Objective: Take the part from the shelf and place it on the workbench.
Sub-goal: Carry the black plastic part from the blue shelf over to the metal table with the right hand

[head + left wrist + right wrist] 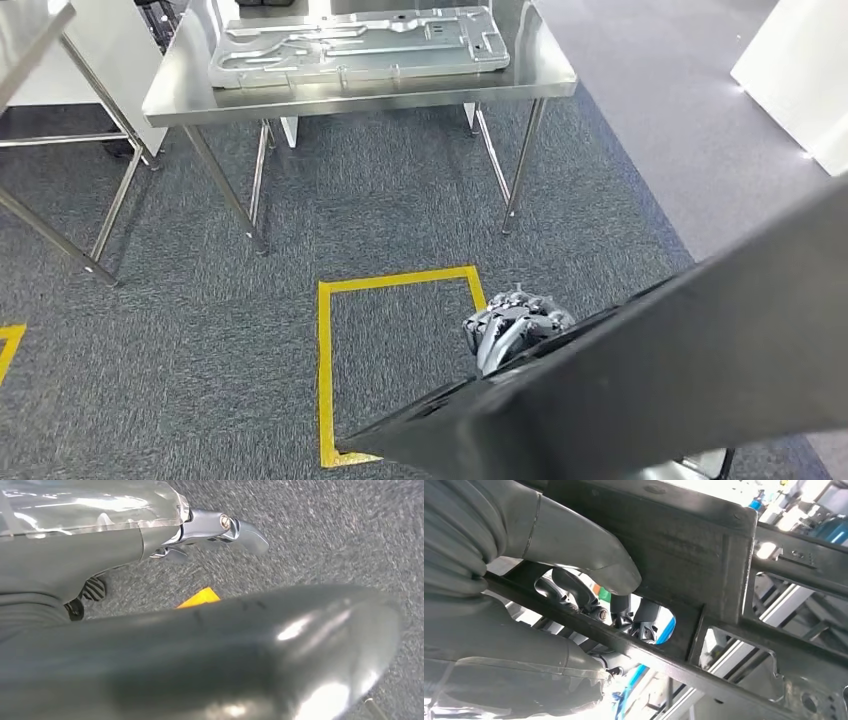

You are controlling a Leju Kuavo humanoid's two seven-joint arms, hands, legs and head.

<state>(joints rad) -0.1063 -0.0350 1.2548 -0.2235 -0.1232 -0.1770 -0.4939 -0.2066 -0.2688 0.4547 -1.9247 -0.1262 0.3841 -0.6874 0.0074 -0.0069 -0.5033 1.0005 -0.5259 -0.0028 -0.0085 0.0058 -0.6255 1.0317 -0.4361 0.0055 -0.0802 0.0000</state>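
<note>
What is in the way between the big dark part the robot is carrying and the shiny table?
Nothing on the floor: bare carpet and a yellow taped square lie between the dark part and the workbench. But a silver panel already covers most of the benchtop.

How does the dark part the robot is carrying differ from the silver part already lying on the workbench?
The carried part is dark grey and matte; the part on the workbench is bright silver. The carried part is tilted in the air, gripped by the right hand; the part on the workbench lies flat, untouched. Both are large, flat panels.
</note>
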